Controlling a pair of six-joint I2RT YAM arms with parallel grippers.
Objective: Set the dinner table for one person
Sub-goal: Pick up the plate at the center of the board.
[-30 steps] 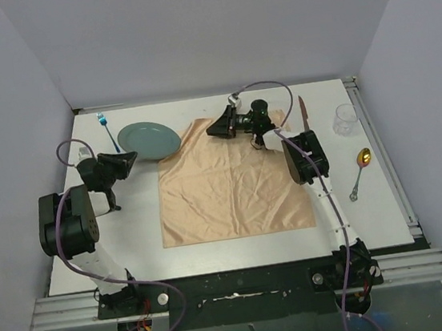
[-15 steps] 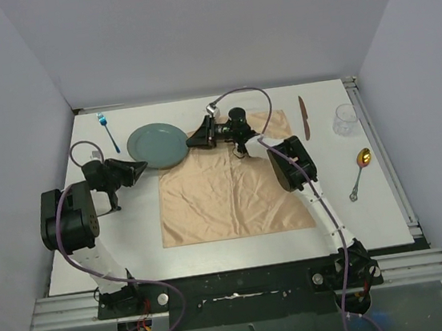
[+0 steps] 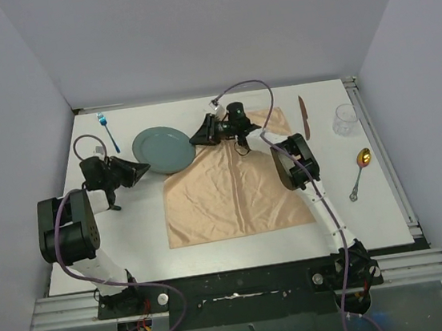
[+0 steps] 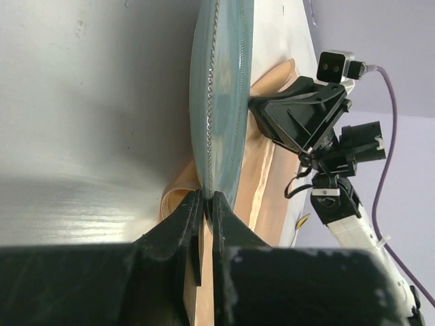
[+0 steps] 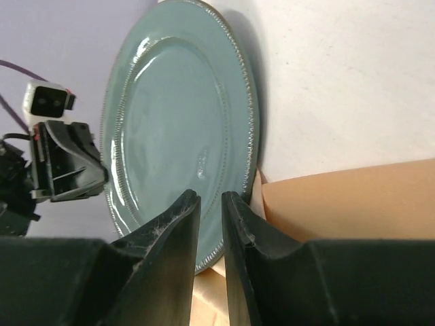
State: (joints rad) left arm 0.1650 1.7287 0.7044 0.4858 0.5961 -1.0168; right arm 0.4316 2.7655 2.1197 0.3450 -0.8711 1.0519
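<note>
Clamped on the plate [image 3: 162, 148] at the far left of the table [image 3: 126, 250], the left claw [image 4: 206, 195] should drag it level onto the cloth [image 3: 232, 188] middle; whether the right claw [image 5: 211, 197] grips, I cannot tell.

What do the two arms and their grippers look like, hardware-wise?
Both arms: white links, chunky black joint housings, a loose purple cable along each. The left black two-finger gripper and right black two-finger gripper are matte wedges tapering to flat fingers. A small white-grey camera box sits on each wrist.
</note>
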